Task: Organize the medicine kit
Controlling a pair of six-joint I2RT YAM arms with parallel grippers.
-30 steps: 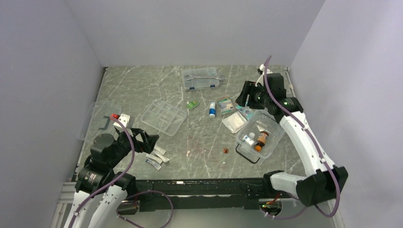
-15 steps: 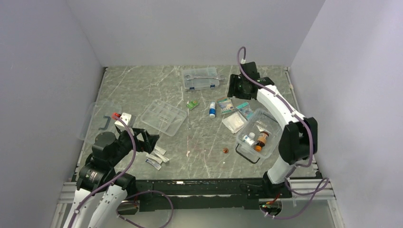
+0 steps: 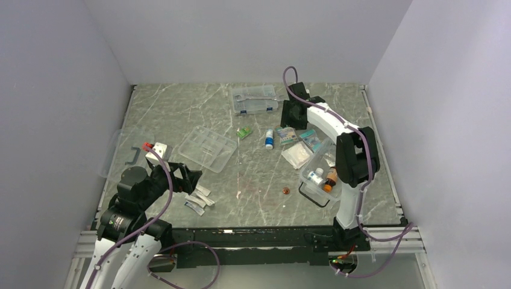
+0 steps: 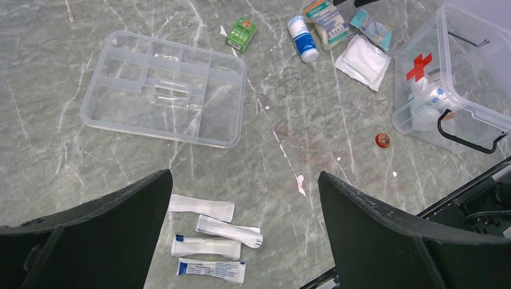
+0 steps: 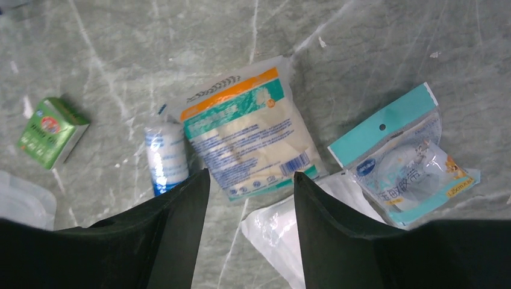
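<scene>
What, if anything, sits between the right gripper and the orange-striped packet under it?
Nothing visible does. The right gripper hangs open directly over the orange-striped packet, which lies uncovered. The white-and-blue bottle and the teal packet flank it, off the path.

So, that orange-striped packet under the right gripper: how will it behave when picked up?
The packet is a flat, creased plastic pouch, so it is probably floppy and would sag from a pinch. It looks thin and likely light. Its glossy film may slip.

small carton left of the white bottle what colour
The small carton is green, clearest in the right wrist view.
</scene>
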